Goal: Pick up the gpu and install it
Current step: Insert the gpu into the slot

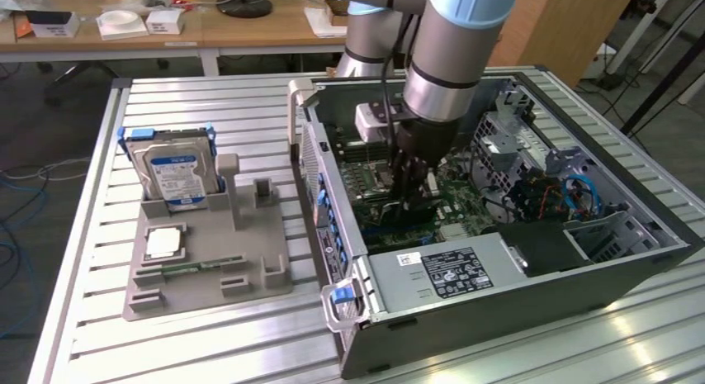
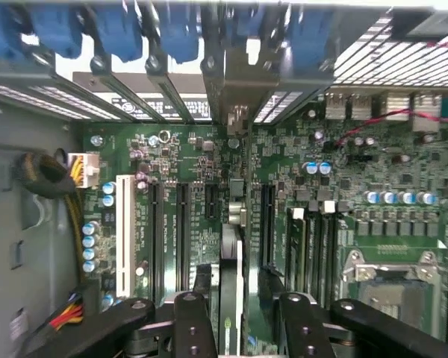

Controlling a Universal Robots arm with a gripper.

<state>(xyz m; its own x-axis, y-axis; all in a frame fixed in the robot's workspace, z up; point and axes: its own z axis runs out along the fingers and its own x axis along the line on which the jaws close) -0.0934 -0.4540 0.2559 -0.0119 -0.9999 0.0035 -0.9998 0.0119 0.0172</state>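
Now tool (image 2: 235, 306) astride seated gpu (image 2: 230, 257)

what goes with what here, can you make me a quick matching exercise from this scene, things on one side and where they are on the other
Things:
1. gpu
2. hard drive
3. gripper
4. power supply label

Places:
A. standing upright in the grey holder on the table
B. edge-on in a motherboard slot
C. inside the computer case, above the motherboard
D. on the silver box at the case's near end

Pairs: 1-B, 2-A, 3-C, 4-D
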